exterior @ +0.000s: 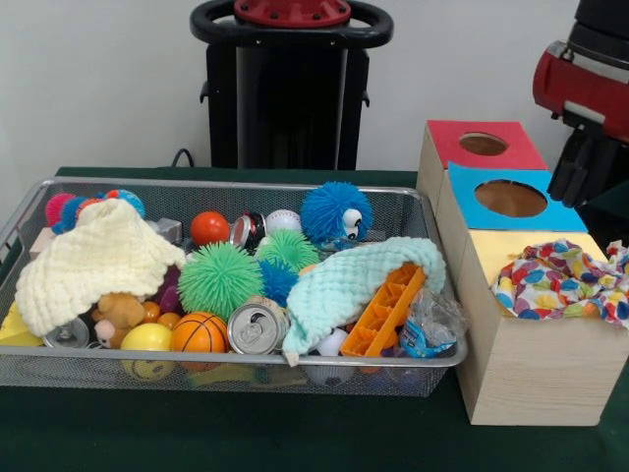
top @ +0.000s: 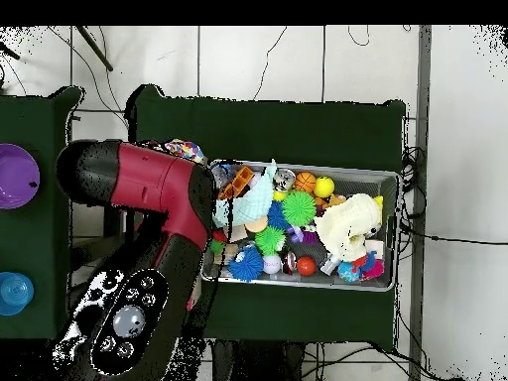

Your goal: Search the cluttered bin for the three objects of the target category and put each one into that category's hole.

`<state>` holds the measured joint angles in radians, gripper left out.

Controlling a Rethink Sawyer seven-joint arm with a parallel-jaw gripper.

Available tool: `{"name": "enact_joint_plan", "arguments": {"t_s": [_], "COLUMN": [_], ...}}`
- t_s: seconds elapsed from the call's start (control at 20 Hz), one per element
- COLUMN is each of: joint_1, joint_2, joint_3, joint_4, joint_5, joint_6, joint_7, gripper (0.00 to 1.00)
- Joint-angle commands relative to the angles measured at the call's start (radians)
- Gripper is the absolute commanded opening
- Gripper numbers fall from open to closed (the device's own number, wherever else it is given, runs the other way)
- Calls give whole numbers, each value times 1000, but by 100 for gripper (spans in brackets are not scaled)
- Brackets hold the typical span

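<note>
A wire mesh bin [exterior: 246, 184] holds mixed clutter: a cream knitted cloth [exterior: 93, 258], a mint knitted cloth [exterior: 344, 280] with an orange plastic piece [exterior: 385, 312] lying on it, green [exterior: 218, 278] and blue [exterior: 334, 213] spiky balls, a small basketball [exterior: 199, 332], a drink can [exterior: 256, 328] and a baseball [exterior: 283, 220]. Beside the bin stands a wooden box with a red-topped hole [exterior: 483, 145], a blue-topped hole [exterior: 510, 198] and a yellow top [exterior: 501, 248] mostly under a patterned cloth [exterior: 560, 280]. My gripper [exterior: 580, 169] hangs at the right edge, just beyond the blue top. In the overhead view the arm [top: 149, 189] hides the box.
The bin [top: 392, 228] sits on a dark green table cover. A yellow ball [exterior: 145, 338], an orange ball [exterior: 208, 227] and a small plush toy [exterior: 120, 309] lie among the clutter. A crinkled clear wrapper [exterior: 428, 329] sits at the bin's corner nearest the box.
</note>
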<state>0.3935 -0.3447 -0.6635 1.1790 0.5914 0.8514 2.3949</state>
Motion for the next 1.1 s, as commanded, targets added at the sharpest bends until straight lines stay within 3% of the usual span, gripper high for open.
{"name": "enact_joint_plan", "arguments": {"t_s": [0.05,0.5,1.1], "joint_1": [-45,-78,-91], "joint_2": [59,91,93], "joint_3": [64,73,79], "joint_4": [-57,-112,-123], "joint_5": [-29,-27,-36], "joint_6": [136,112,107], "joint_7": [219,200,185], "gripper": [0,0,0]}}
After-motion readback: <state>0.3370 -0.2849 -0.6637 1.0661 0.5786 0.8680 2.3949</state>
